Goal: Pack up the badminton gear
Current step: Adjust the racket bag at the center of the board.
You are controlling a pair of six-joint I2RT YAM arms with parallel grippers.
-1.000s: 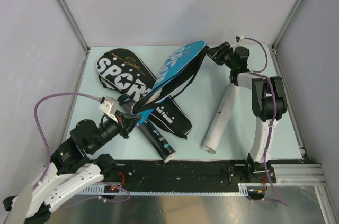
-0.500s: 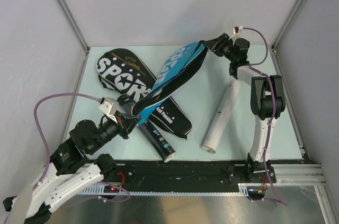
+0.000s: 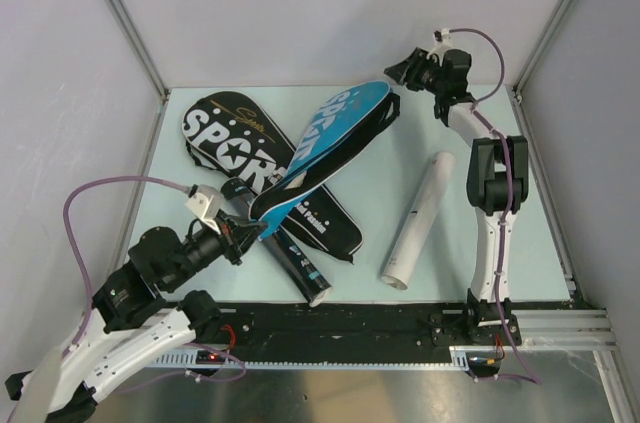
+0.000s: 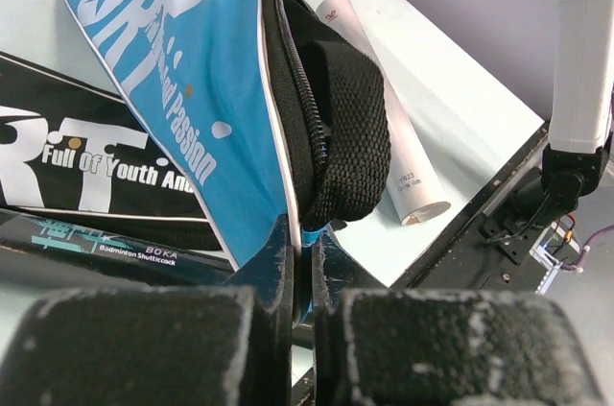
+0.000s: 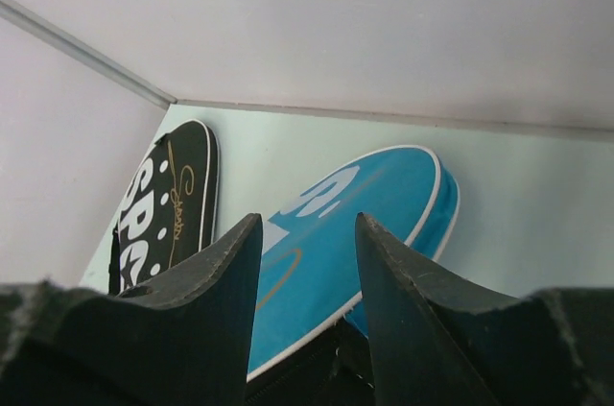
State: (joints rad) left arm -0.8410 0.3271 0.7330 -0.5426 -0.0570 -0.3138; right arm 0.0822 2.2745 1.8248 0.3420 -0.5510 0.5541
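Note:
A blue "SPORT" racket cover [image 3: 335,138] lies diagonally over a black "SPORT" cover [image 3: 235,143]. My left gripper [image 3: 243,227] is shut on the blue cover's narrow end, which is pinched between the fingers [image 4: 303,248]. The unzipped black lining of the blue cover [image 4: 182,80] gapes above the fingers. My right gripper [image 3: 400,71] hangs open near the back wall, above and just past the blue cover's wide end. Nothing is between its fingers [image 5: 307,233], and the blue cover [image 5: 355,224] lies below them. A white tube [image 3: 420,218] lies to the right. A black tube [image 3: 298,261] lies under the blue cover's narrow end.
Grey walls close in the pale green table [image 3: 520,243] on three sides. The black rail [image 3: 400,318] with the arm bases runs along the near edge. The right arm's upright link [image 4: 580,60] stands beside the white tube [image 4: 384,137].
My right gripper has risen and swung back toward the far wall, away from the blue cover's wide end. The left gripper still holds the narrow end.

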